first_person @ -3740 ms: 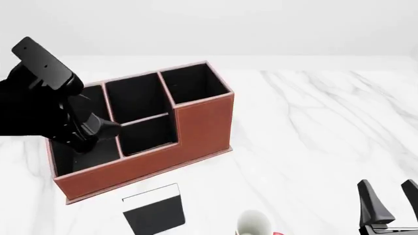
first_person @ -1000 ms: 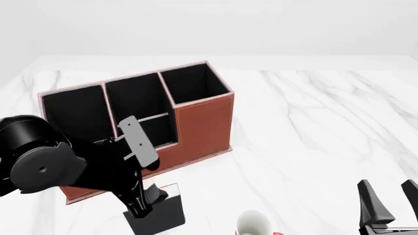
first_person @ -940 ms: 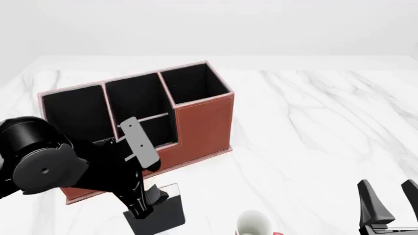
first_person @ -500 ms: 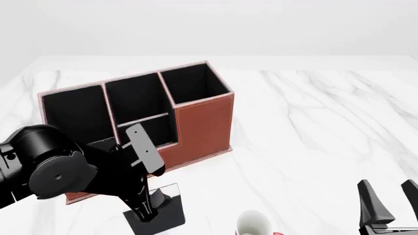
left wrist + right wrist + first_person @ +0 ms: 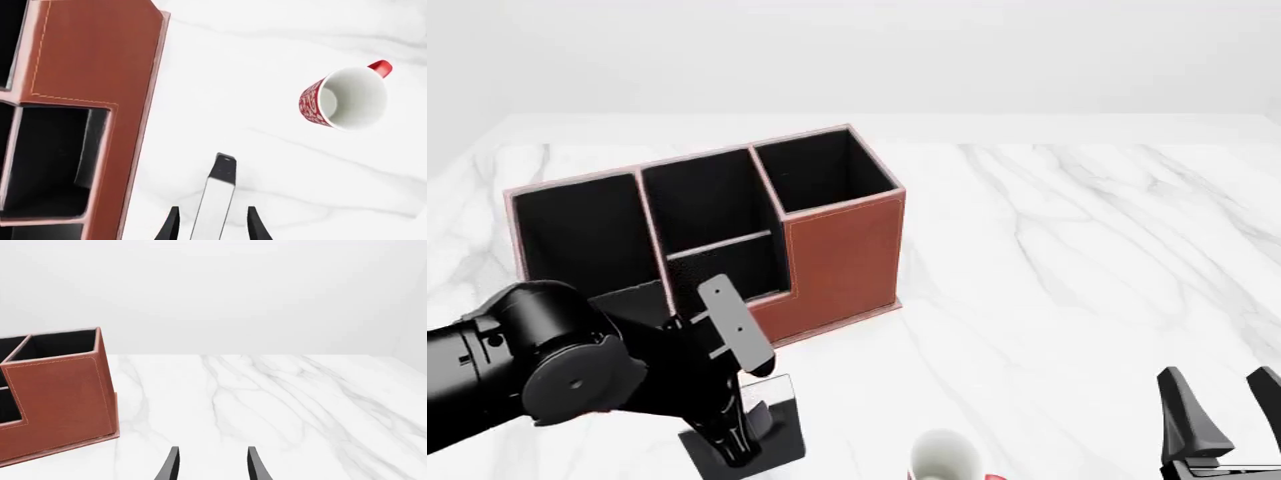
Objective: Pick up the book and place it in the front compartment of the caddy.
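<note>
The black book (image 5: 779,436) with a white band lies on the marble table just in front of the caddy (image 5: 834,250), partly hidden by my left arm. My left gripper (image 5: 739,447) is down over it. In the left wrist view the book (image 5: 219,192) shows as a narrow white strip with a black end between the open fingers of the left gripper (image 5: 213,210), with a gap on each side. The caddy (image 5: 93,55) is beside it. My right gripper (image 5: 1222,412) is open and empty at the near right, far from the book. The caddy also shows in the right wrist view (image 5: 63,390).
A white-and-red mug (image 5: 945,458) sits near the front edge, right of the book; in the left wrist view it (image 5: 343,97) stands upright with its mouth toward the camera. White marble table (image 5: 1068,260) stretches to the right of the caddy.
My left arm has come down and nearer from over the caddy's front, bringing its gripper low over the book. The book, the caddy, the mug and the right arm have not moved.
</note>
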{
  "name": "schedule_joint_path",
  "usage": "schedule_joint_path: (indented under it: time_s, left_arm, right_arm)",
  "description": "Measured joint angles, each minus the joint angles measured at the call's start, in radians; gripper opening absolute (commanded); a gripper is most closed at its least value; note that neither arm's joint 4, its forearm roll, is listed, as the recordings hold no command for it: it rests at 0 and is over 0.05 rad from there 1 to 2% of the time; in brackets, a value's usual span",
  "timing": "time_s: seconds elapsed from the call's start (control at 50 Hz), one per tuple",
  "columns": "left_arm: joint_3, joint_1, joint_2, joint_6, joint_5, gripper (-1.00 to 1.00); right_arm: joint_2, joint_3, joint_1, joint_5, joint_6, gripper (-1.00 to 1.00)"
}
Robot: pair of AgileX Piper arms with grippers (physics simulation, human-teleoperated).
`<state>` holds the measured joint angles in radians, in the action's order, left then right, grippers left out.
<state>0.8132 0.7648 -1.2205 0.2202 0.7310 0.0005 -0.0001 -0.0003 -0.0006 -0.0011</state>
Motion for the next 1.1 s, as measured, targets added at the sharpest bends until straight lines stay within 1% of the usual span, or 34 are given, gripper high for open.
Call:
schedule_joint_path:
  time_s: [0.28,0.74,0.76,0.94,1.1]
  left_arm:
    - [-0.043,0.021,-0.016,-0.028,-0.048,1.00]
    - [-0.080,0.018,-0.034,-0.043,-0.091,1.00]
    - [-0.081,0.018,-0.034,-0.043,-0.093,-1.00]
    - [-0.078,0.018,-0.039,-0.047,-0.098,-1.00]
    - [-0.061,0.000,-0.047,-0.015,-0.067,-1.00]
  right_arm:
    - [0.000,0.000,0.000,0.000,0.000,1.00]
    - [0.000,0.000,0.000,0.000,0.000,1.00]
    - [0.000,0.000,0.000,0.000,0.000,1.00]
    - [0.000,0.000,0.000,0.000,0.000,1.00]
    - [0.000,0.000,0.000,0.000,0.000,1.00]
